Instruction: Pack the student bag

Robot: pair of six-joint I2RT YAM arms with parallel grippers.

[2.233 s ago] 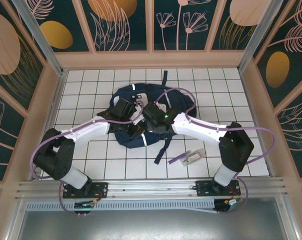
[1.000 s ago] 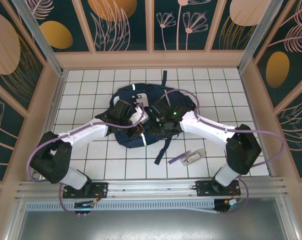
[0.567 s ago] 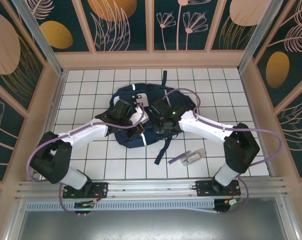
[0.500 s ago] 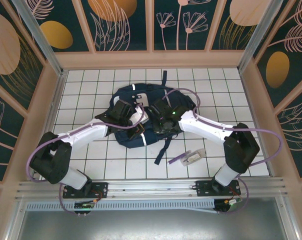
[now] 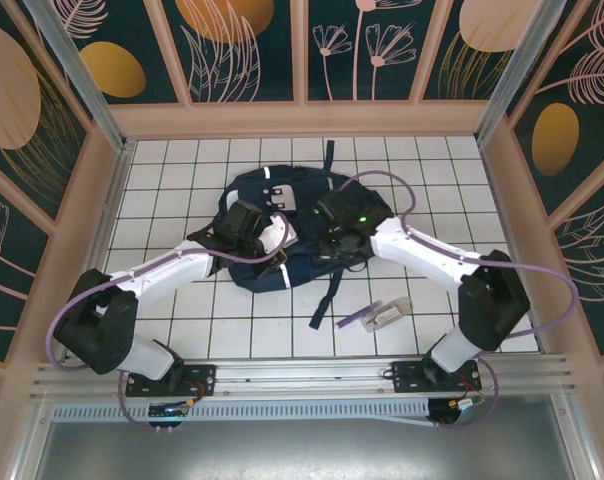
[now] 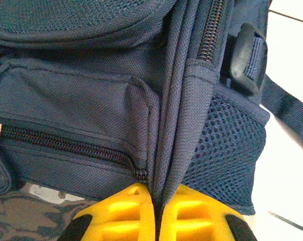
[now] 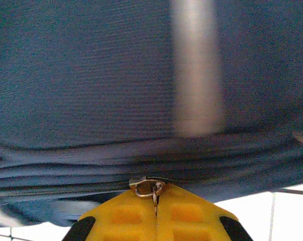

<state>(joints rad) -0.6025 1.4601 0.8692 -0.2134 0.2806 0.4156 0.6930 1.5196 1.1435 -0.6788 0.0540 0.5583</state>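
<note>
From overhead I see the student bag (image 5: 300, 190) lying flat, a rounded navy shape on the white gridded table (image 5: 182, 310), just above the middle of the frame, with a dark strap trailing toward the bottom. Both arms reach in over its lower half. A small pale block with a purple stick (image 5: 380, 315) lies apart at the lower right.

On my left wrist view, the left gripper (image 6: 156, 201) has its yellow ribbed fingers pressed together on a raised fold of coarse woven fabric. A dark toothed zipper (image 6: 66, 143) runs in from the left to that fold. To the right are a mesh side pocket (image 6: 226, 145) and a black plastic buckle (image 6: 247, 60).

On my right wrist view, the right gripper (image 7: 155, 201) is pinched tight on the small metal zipper pull (image 7: 150, 188), under blurred blue cloth with a pale stripe (image 7: 196, 65).
</note>
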